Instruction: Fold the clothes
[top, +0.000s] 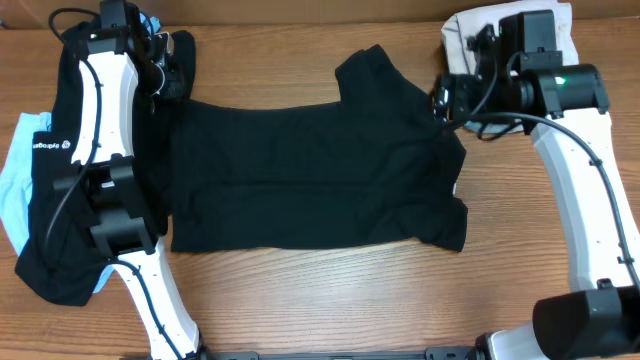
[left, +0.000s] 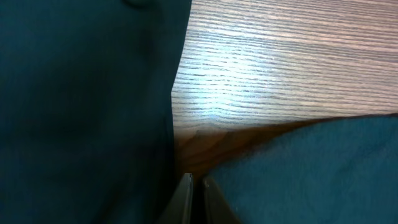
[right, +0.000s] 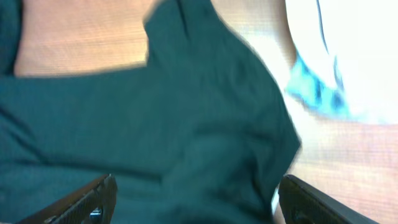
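Overhead, the black shirt (top: 300, 180) lies spread flat in the middle of the desk (top: 320, 300). The left gripper (top: 172, 72) sits at the shirt's edge near the far left corner of the desk, its fingers (left: 185, 202) pressed close together. The right gripper (top: 442, 98) hangs over the shirt's right side, open wide. More clothes (top: 12, 190) lie along the left edge.

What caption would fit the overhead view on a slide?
Black short-sleeved T-shirt spread on a wooden table between the white left arm and the white right arm.
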